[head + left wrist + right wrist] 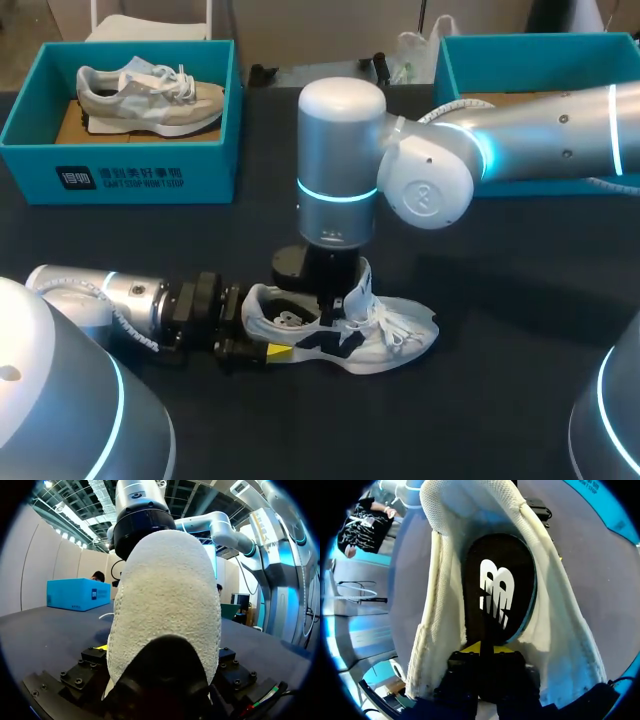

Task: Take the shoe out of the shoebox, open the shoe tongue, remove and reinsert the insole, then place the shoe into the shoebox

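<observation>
Shoe (pixel 345 335) lies mid-worktop (pixel 500 400), long axis left to right, heel left, toe right. My left hand (pixel 262 345) clamps the heel from the left. My right hand (pixel 335 305) drops straight into the opening, tips pinched on the insole (pixel 497 590) at the opening's toe end, I judge. Any pull goes upward. Open worktop lies near and right; the right box (pixel 540 60) sits far off.

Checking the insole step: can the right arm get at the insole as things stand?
Probably yes: the right claw is down in the open mouth of the shoe, with the black insole bare right ahead of it.
</observation>
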`<state>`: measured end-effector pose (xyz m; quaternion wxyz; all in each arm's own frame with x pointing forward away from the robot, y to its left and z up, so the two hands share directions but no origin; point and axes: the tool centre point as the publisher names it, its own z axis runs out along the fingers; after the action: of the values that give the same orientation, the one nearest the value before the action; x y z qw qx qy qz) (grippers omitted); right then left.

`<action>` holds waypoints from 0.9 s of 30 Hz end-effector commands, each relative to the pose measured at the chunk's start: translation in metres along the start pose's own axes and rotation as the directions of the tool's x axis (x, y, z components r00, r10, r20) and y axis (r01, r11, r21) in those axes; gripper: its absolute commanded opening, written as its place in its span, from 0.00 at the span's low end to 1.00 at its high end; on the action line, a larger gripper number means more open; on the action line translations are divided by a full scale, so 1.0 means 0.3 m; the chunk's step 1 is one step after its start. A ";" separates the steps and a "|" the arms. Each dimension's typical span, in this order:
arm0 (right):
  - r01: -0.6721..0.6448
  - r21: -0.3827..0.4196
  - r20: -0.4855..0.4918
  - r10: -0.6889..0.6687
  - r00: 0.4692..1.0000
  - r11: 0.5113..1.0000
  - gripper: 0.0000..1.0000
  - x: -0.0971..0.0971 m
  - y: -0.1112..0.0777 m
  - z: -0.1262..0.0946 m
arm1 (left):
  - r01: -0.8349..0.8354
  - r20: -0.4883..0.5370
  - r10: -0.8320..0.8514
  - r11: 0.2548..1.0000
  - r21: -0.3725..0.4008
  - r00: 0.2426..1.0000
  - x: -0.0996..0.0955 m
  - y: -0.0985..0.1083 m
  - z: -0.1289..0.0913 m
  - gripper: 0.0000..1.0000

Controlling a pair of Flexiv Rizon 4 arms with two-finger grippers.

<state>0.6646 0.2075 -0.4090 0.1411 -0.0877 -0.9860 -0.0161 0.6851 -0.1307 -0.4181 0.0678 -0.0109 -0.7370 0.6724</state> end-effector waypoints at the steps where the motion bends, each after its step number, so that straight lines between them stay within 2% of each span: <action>1: 0.008 -0.014 0.003 -0.008 1.000 1.000 0.00 0.046 -0.010 0.088 | 0.002 0.004 -0.002 1.000 0.000 1.000 -0.012 -0.006 0.003 0.00; 9: 0.048 -0.119 0.054 -0.041 0.998 0.992 0.00 0.085 -0.016 -0.007 | 0.002 0.004 -0.002 1.000 0.000 1.000 -0.012 -0.006 0.003 0.00; 13: 0.068 -0.147 0.084 -0.056 0.995 0.987 0.00 0.091 -0.008 -0.050 | 0.002 0.004 -0.002 1.000 0.000 1.000 -0.012 -0.006 0.003 0.00; 20: 0.102 -0.188 0.131 -0.078 0.988 0.977 0.00 0.077 0.020 -0.115 | 0.002 0.004 -0.002 1.000 0.000 1.000 -0.012 -0.006 0.003 0.00; 27: 0.150 -0.263 0.159 -0.111 0.981 0.953 0.00 0.064 0.040 -0.142 | 0.002 0.004 -0.002 1.000 0.000 1.000 -0.012 -0.006 0.003 0.00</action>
<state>0.6658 0.2257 -0.3629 0.0588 -0.0416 -0.9876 -0.1394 0.6858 -0.1289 -0.4156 0.0671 -0.0097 -0.7369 0.6726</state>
